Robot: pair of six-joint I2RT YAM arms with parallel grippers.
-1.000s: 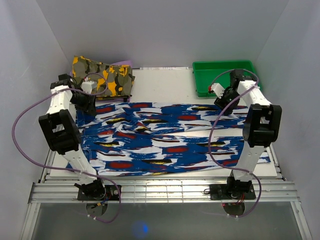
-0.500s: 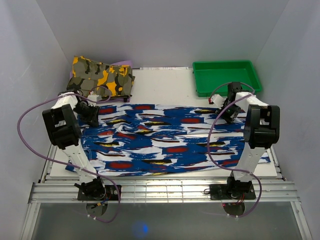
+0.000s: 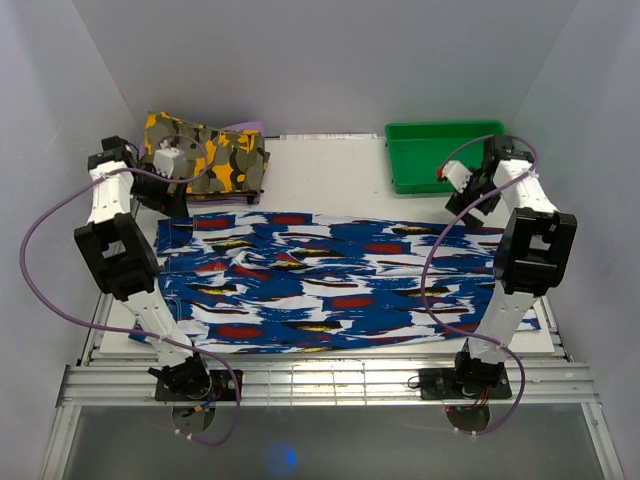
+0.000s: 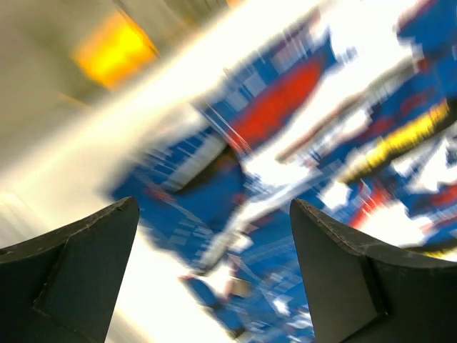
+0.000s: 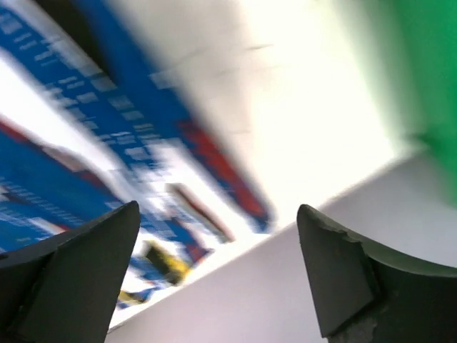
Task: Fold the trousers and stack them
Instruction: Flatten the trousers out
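Blue streaked cloth trousers [image 3: 340, 285] lie flat; the wide-open, empty left pincer [image 4: 214, 207] and right pincer [image 5: 219, 209] should pinch matching upper corners together.

Your overhead view is softly and evenly lit and sharp from edge to edge. The white table [image 3: 330, 170] is bright without glare, and the arms [image 3: 120, 260] throw only faint shadows onto the trousers [image 3: 340, 285]. The pale walls [image 3: 330, 60] carry a slight lilac cast, and the glossy strip [image 3: 420, 445] at the bottom shows a small blue reflection. Both of your wrist views are heavily smeared. In the left one the trousers' streaks run diagonally, and in the right one the green tray [image 5: 428, 64] dissolves. Only the dark fingers [image 4: 71, 271] look crisp.
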